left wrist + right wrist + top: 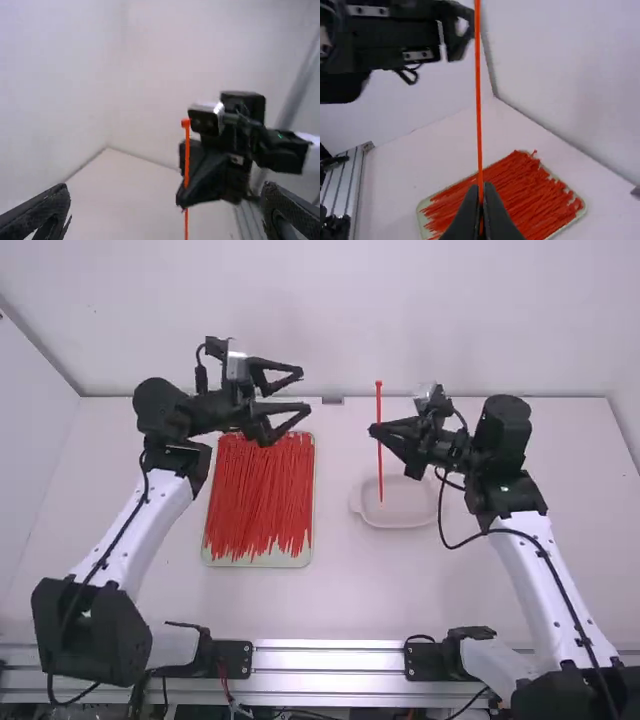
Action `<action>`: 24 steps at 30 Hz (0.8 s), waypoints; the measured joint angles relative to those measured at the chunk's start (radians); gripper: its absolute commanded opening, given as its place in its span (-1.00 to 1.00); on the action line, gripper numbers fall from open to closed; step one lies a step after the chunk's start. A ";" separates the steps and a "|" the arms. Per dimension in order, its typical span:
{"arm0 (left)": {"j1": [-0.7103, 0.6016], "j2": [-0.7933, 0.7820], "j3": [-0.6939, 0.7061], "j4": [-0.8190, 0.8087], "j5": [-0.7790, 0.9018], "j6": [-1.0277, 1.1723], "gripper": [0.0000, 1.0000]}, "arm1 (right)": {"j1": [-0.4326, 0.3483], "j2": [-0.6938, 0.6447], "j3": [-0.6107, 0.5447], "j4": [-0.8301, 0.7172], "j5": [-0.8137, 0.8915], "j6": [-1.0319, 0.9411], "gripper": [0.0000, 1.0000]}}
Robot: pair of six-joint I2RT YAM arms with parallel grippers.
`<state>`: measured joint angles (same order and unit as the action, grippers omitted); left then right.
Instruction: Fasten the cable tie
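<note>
Right gripper (pixel 383 433) is pinched shut on one red tie (pixel 379 405), which I see standing upright over the white dish (pixel 400 521). Left gripper (pixel 297 392) is spread wide and holds nothing, hovering above the far end of the tray (pixel 256 562) with its red pile (pixel 260 495).

smooth red plastic, matt black grips, bare metal
looks smooth and faintly glossy, thin red plastic, on the cable tie (pixel 380 445) and on the pile of ties (pixel 262 495); shows matt and pale on the tray (pixel 255 562) and the table (pixel 400 580); reads as smooth white plastic on the dish (pixel 395 517); appears finely textured, matt black on the pads (pixel 42 212) of the left gripper (pixel 297 393); gleams as bare metal along the rail (pixel 330 652).
</note>
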<state>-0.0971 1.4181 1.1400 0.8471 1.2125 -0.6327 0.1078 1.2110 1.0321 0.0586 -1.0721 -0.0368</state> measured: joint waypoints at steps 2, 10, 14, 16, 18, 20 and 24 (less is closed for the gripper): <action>-0.016 0.014 0.012 0.020 0.054 0.000 0.98 | -0.010 0.000 0.000 0.032 -0.059 -0.036 -1.00; -0.093 0.018 0.039 0.061 0.112 0.004 0.99 | -0.011 0.000 0.000 0.065 -0.213 -0.129 -1.00; -0.128 0.024 0.061 0.034 0.112 0.019 1.00 | 0.025 0.000 0.000 0.065 -0.219 -0.135 -1.00; -0.145 0.033 0.079 0.010 0.111 0.031 0.89 | 0.045 0.000 0.000 0.066 -0.219 -0.139 -1.00; -0.164 0.040 0.090 -0.009 0.111 0.042 0.67 | 0.072 0.000 0.000 0.069 -0.219 -0.145 -1.00; -0.171 0.041 0.090 -0.010 0.111 0.042 0.59 | 0.087 0.000 0.000 0.069 -0.217 -0.146 -1.00; -0.175 0.040 0.090 -0.009 0.111 0.038 0.28 | 0.119 0.000 0.000 0.070 -0.175 -0.128 -1.00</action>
<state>-0.2722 1.4586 1.2304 0.8383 1.3235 -0.5945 0.2268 1.2110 1.0325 0.1284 -1.2476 -0.1650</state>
